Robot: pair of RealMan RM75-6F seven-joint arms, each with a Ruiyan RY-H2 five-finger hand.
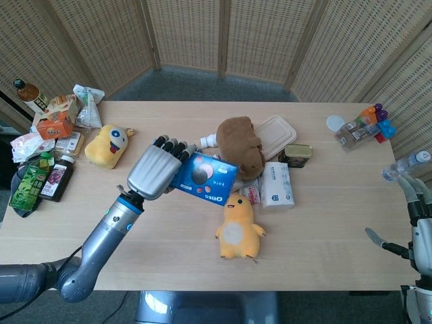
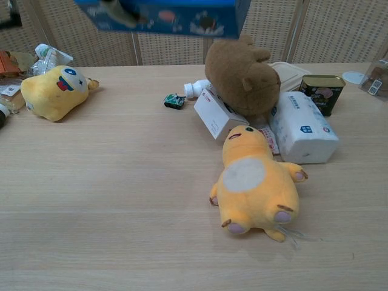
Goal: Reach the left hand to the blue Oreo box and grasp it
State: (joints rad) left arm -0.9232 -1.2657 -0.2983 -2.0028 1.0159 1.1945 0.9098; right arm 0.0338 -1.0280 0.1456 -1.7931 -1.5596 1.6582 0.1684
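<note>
My left hand [image 1: 156, 171] grips the blue Oreo box [image 1: 205, 176] and holds it high above the table, left of the brown plush. In the chest view only the box's underside [image 2: 163, 15] shows at the top edge, with a fingertip [image 2: 118, 12] of the hand beneath it. My right hand [image 1: 415, 226] hangs at the far right beyond the table's edge, holding nothing, its fingers hard to make out.
A yellow duck plush [image 1: 236, 226] lies just right of where the box was. Brown plush [image 1: 239, 143], white cartons [image 1: 223, 172], tissue pack [image 1: 277, 184] and tin [image 1: 295, 155] crowd the middle. Another yellow plush [image 1: 108, 145] and snacks [image 1: 57, 118] sit at left; bottles [image 1: 364, 125] far right.
</note>
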